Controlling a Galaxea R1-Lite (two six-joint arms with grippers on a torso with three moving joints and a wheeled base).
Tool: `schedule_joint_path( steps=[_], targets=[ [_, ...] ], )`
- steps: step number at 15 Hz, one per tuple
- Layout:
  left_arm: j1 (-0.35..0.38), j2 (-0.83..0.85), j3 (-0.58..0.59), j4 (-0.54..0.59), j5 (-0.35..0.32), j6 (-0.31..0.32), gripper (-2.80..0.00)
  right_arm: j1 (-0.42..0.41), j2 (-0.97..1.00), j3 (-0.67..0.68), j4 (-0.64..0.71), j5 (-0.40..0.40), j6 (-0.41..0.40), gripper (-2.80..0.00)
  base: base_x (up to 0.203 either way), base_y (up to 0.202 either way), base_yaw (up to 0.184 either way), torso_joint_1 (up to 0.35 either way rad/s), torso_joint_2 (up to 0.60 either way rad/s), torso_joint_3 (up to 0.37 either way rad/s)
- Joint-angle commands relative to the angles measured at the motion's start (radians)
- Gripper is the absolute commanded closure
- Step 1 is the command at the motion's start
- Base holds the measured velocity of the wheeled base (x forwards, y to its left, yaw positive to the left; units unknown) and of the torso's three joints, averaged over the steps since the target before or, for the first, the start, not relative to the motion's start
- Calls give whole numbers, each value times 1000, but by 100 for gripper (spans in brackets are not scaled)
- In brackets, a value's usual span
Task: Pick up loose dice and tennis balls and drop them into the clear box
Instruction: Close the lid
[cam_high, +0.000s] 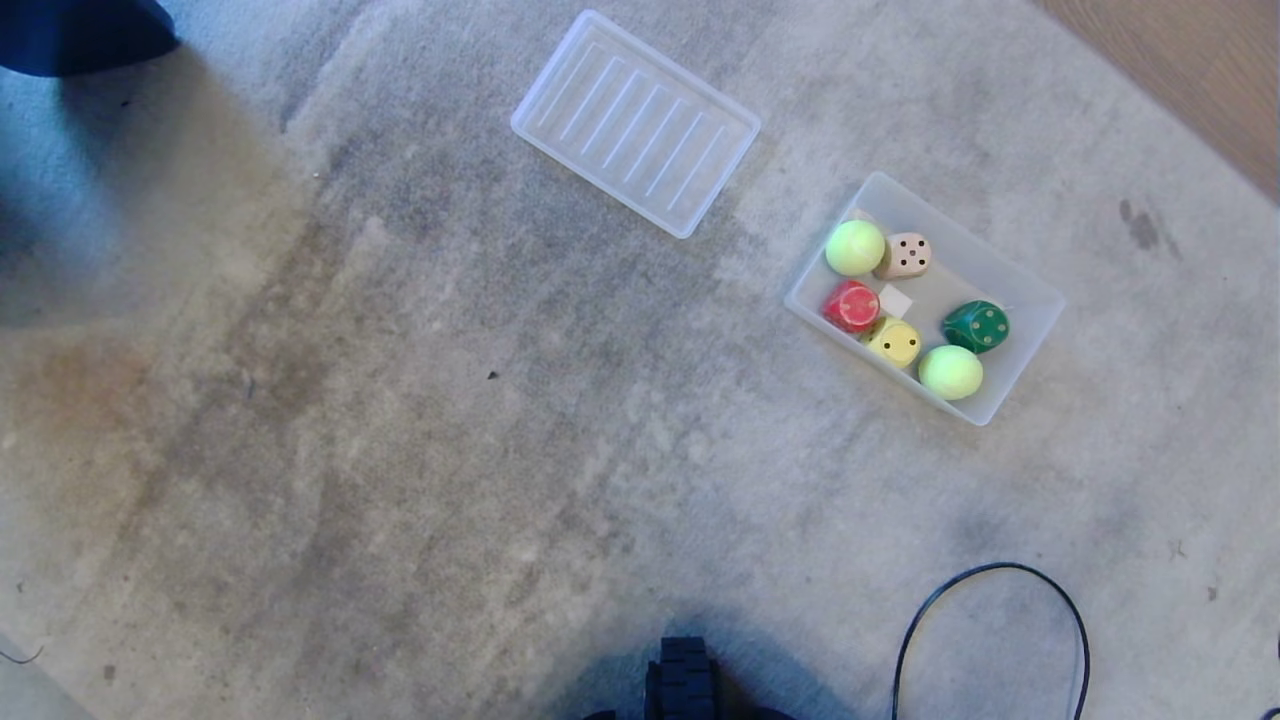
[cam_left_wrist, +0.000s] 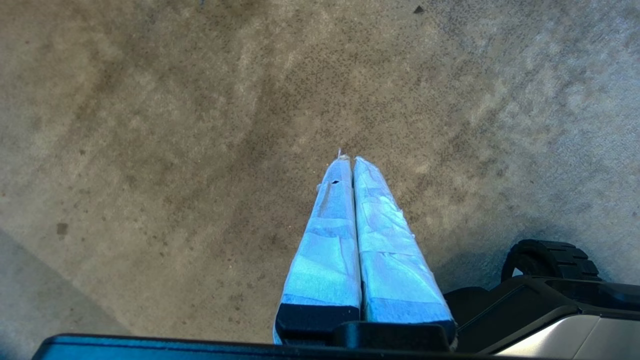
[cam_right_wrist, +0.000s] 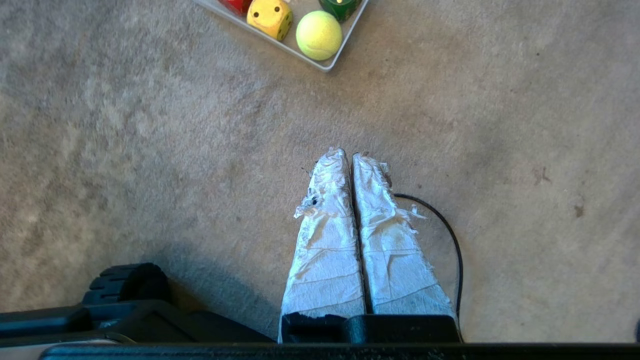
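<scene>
- Six playthings fill the clear box (cam_high: 1010, 275), a translucent plastic tub with low walls and rounded corners; it stands on the carpet (cam_high: 420, 450) on the robot's right, set at a slant.
- Just beyond it to the left, well apart from the robot, lies the ribbed tray (cam_high: 636, 122), a flat translucent rectangle with raised parallel ridges, about the same in outline as the box.
- The carpet is a worn, mottled grey-beige pile with darker stains; a strip of wooden floor (cam_high: 1190, 60) shows at the far right corner.
- A black cable (cam_high: 905, 640) loops over the carpet near the robot's base, beside a black ridged wheel (cam_high: 682, 675).
- In the box, one fuzzy yellow-green tennis ball (cam_high: 855, 247) sits at the far left end, touching the beige die (cam_high: 906, 256) with dark pips.
- The second tennis ball (cam_high: 950, 372) lies at the near end, beside the dark green die (cam_high: 976, 326).
- The red die (cam_high: 851, 305) and the yellow die (cam_high: 894, 342) touch along the box's near left wall; all four are chunky, round-cornered cubes.
- The right gripper (cam_right_wrist: 348, 156) hangs over bare carpet near the box, its white-wrapped, frayed fingers (cam_right_wrist: 330, 235) pressed together on nothing.
- The left gripper (cam_left_wrist: 348, 160) hangs over bare carpet, its tape-wrapped fingers (cam_left_wrist: 327, 240) likewise closed and empty.
</scene>
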Motion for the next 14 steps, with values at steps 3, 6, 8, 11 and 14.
schedule_joint_path(
  steps=[3,6,8,11,14],
  targets=[
    [0,0,0,0,0,-1,0,-1,2,32,27,8,-68,0,0,0,0,0,0,0],
    [0,0,0,0,1,-1,0,0,2,23,62,10,-85,0,0,0,0,0,0,0],
    [0,0,0,0,0,1,0,0,2,25,57,10,-88,0,0,0,0,0,0,0],
    [0,0,0,0,-2,1,0,-1,2,25,56,10,-71,0,0,0,0,0,0,0],
    [0,0,0,0,0,1,0,-1,2,25,57,10,-69,0,0,0,0,0,0,0]
  ],
)
